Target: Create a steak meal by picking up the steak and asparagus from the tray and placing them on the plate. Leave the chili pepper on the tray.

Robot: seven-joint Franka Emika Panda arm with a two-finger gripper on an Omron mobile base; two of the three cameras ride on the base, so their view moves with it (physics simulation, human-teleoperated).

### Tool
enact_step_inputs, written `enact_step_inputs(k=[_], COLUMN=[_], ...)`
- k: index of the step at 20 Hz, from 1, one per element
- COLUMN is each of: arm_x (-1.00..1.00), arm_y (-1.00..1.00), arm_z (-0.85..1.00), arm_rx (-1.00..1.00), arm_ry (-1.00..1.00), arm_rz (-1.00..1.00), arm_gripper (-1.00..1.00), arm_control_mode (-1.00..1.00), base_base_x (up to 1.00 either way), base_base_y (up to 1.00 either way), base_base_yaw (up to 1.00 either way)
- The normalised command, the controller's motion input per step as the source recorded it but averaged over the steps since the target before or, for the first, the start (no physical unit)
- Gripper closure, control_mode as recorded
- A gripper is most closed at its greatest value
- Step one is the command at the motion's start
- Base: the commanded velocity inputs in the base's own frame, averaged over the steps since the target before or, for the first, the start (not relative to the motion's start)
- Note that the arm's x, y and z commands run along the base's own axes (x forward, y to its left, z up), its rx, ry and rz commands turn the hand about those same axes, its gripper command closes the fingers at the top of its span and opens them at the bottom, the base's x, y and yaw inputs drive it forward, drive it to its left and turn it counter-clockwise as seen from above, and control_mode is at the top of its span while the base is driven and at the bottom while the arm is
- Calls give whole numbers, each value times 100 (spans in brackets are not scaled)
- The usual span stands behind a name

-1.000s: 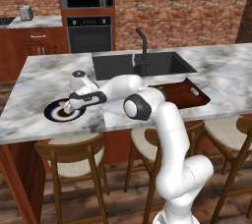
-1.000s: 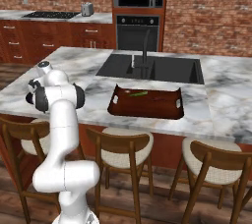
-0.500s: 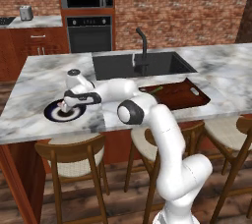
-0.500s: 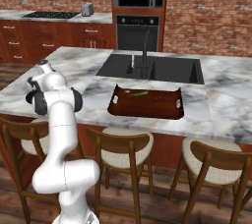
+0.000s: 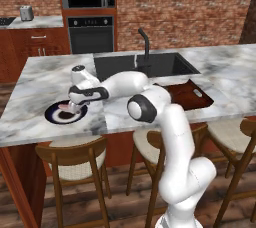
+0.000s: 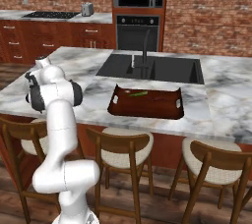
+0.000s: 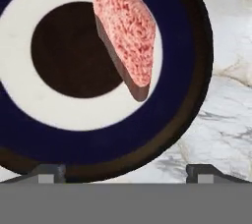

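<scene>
Steak point(image 7: 125, 26) lies on the plate point(image 7: 184, 66) just under your tool point(image 7: 125, 169), whose tips stand wide apart, holding nothing. Next, I think, you go to the tray point(image 6: 145, 106) for the asparagus point(image 6: 138, 94).

Steak point(image 7: 129, 31) grainy, rough pink face with dark smooth edge; plate point(image 7: 182, 61) smooth matt glaze; counter point(image 5: 45, 77) veined polished marble; tray point(image 6: 147, 107) matt reddish-brown wood; stools point(image 6: 123, 147) wooden, cloth-padded.
</scene>
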Motion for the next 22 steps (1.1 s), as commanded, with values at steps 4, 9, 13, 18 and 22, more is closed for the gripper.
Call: enact_step_inputs(k=[4,9,13,18,22], arm_x=[-49,-33,-23,-2,0], arm_y=[-70,-70,-72,-78,-96], arm_z=[56,76,61,38,12], arm_rx=[12,14,6,0,0], arm_ry=[-14,-10,3,8,13], arm_rz=[-3,-1,-13,-31,-46], arm_gripper=[-100,-100,-100,-100,-100], arm_control_mode=[-100,-100,-100,-100,-100], base_base_x=[0,0,0,0,0], base_base_y=[0,0,0,0,0], base_base_yaw=[0,0,0,0,0])
